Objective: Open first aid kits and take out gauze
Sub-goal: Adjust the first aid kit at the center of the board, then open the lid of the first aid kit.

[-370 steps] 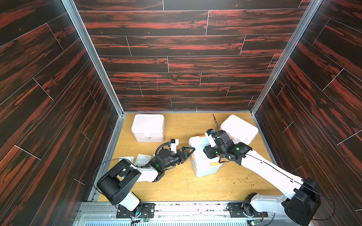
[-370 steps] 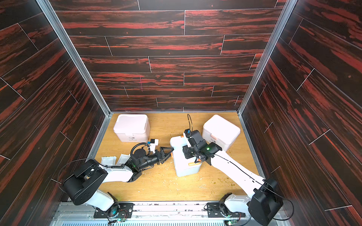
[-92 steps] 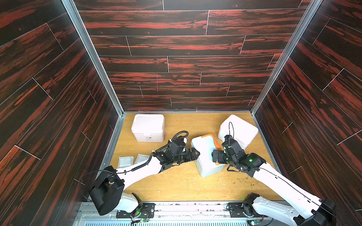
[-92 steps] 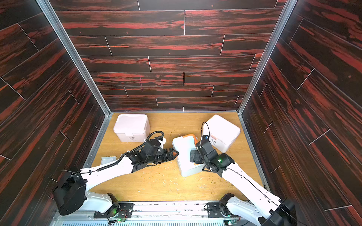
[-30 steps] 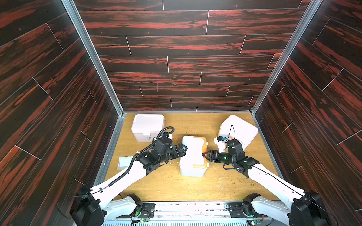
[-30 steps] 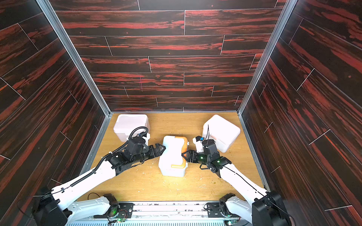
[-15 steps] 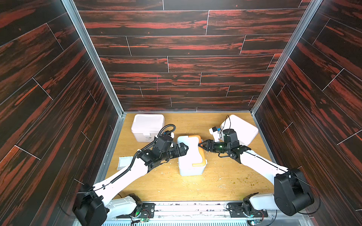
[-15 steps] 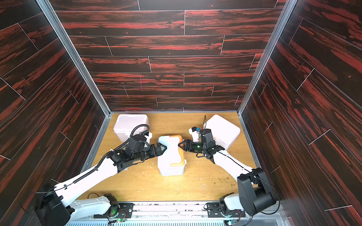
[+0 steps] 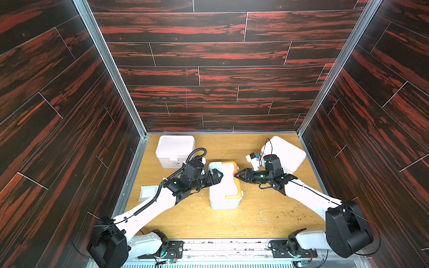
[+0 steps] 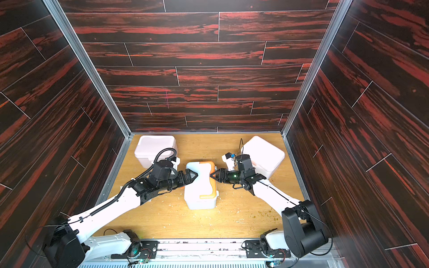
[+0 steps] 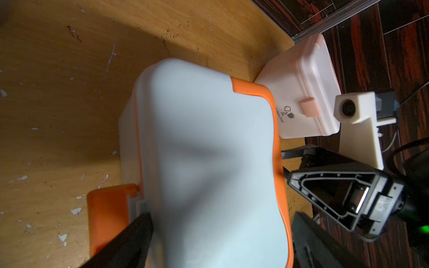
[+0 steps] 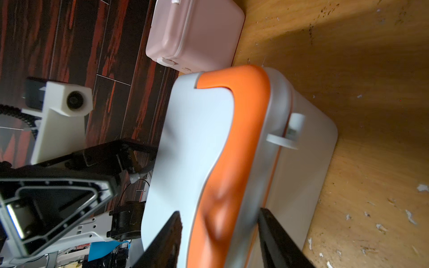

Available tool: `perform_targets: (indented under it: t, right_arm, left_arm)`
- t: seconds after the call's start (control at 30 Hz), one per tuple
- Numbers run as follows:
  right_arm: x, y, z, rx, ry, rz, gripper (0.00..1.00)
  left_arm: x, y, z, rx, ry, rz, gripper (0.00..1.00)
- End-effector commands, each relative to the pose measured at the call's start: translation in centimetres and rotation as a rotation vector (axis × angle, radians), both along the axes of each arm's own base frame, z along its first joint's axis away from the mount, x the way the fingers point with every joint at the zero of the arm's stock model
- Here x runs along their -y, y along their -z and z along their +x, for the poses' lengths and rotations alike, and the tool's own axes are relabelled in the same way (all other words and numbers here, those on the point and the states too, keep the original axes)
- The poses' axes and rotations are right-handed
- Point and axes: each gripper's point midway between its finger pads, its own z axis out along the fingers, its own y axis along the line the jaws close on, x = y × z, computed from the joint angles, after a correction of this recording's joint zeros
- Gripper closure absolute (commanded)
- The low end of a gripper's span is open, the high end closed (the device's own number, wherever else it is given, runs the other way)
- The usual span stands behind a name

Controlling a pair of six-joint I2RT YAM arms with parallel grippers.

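The blue-white first aid kit (image 9: 222, 188) stands shut in the middle of the worktop (image 9: 255, 215). Its orange handle (image 12: 232, 143) is folded along the lid, and its orange latch (image 11: 106, 215) is on the left long side, opposite the handle. Your right gripper (image 9: 237, 175) meets the kit on the handle side, jaws apart with the orange band between them. Whether the pads touch it cannot be told. Your left gripper (image 9: 219, 176) faces the kit from the opposite side, jaws spread wide about the lid's edge, holding nothing. A pinkish-white kit (image 9: 175, 148) at rear left and a second pinkish-white kit (image 9: 282, 153) at rear right both sit closed. Gauze packets (image 9: 147, 192) lie at the worktop's left edge.

The step in hand looks like opening this middle kit. To do it well, pin the body with the left gripper so the light box cannot skate, and check that the latch is free before you pull. The handle probably pivots, so a lift by it may raise the whole kit rather than the lid. Take the rim instead.
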Motion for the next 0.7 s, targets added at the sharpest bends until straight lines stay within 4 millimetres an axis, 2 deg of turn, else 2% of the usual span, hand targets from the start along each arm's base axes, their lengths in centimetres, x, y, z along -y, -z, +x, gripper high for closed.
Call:
perform_targets:
  t: [0.0,0.33,0.67]
  right_arm:
    - [-0.2,-0.1,-1.6,-0.014,-0.043,0.009,0.44]
    - [-0.1,0.1,-1.9,-0.016,-0.049,0.006,0.44]
    - [-0.6,0.2,-2.0,-0.023,-0.065,0.011,0.44]
  left_arm:
    - [0.5,0.1,0.0,-0.021,0.010,-0.028,0.03]
    - [-1.8,-0.5,-0.3,0.018,-0.047,0.045,0.01]
    - [-0.7,0.2,0.1,-0.005,-0.015,0.030,0.01]
